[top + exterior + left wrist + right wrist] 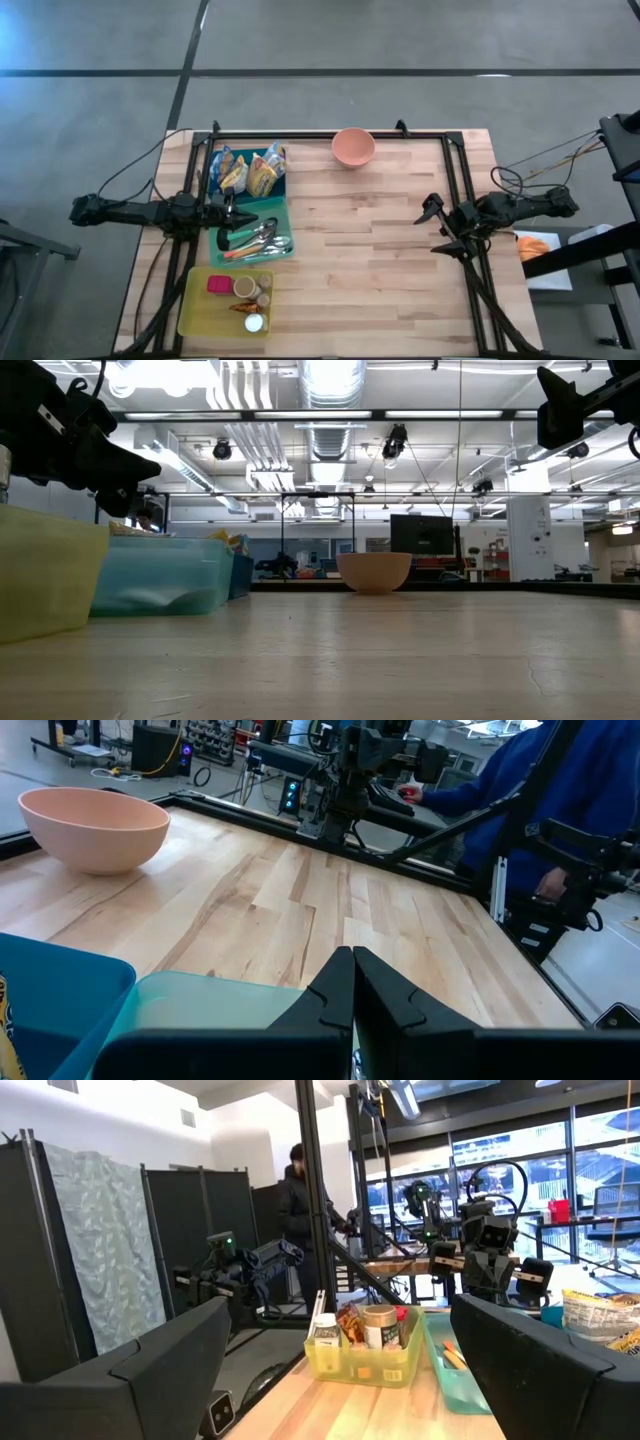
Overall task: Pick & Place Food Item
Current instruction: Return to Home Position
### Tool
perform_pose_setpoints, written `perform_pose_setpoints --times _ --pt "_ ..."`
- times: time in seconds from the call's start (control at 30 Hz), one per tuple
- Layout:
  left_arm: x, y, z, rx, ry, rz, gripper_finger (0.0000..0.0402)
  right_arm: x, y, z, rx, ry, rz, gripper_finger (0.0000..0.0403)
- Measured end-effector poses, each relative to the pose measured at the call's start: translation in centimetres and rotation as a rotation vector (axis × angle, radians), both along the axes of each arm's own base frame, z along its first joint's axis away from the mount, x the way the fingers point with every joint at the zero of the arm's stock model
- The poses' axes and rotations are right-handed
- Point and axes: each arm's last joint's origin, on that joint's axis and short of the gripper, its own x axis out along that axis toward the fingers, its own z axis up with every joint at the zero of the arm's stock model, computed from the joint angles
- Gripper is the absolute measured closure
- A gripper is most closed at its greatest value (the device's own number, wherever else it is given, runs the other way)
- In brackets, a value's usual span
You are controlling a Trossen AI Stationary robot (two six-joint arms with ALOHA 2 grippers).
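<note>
The desk (380, 260) is pale butcher-block wood, smooth with a dull sheen, edged by a black metal frame (330, 133). The bowl (353, 146) looks like smooth, matt plastic. The yellow bin (200, 305) and light blue bin (281, 210) are translucent plastic. The snack packets (262, 170) are glossy, crinkled foil, and the spoons (268, 238) gleam like metal. The floor (400, 40) is smooth grey concrete.

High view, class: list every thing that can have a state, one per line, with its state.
Left gripper: shut, empty.
Right gripper: open, empty.
Pink bowl: upright, empty.
Dark blue bin: holds snack bags.
Light blue bin: holds spoons.
Yellow bin: holds jars and other small items.
</note>
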Motion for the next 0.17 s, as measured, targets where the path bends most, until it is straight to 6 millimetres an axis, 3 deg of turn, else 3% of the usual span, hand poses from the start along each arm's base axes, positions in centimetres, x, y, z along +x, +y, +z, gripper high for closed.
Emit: perform_pose_setpoints --times 0.17 --pt "0.00 0.00 0.00 0.000 0.000 0.000 0.0396 0.00 0.00 0.00 0.000 0.000 0.000 0.0030"
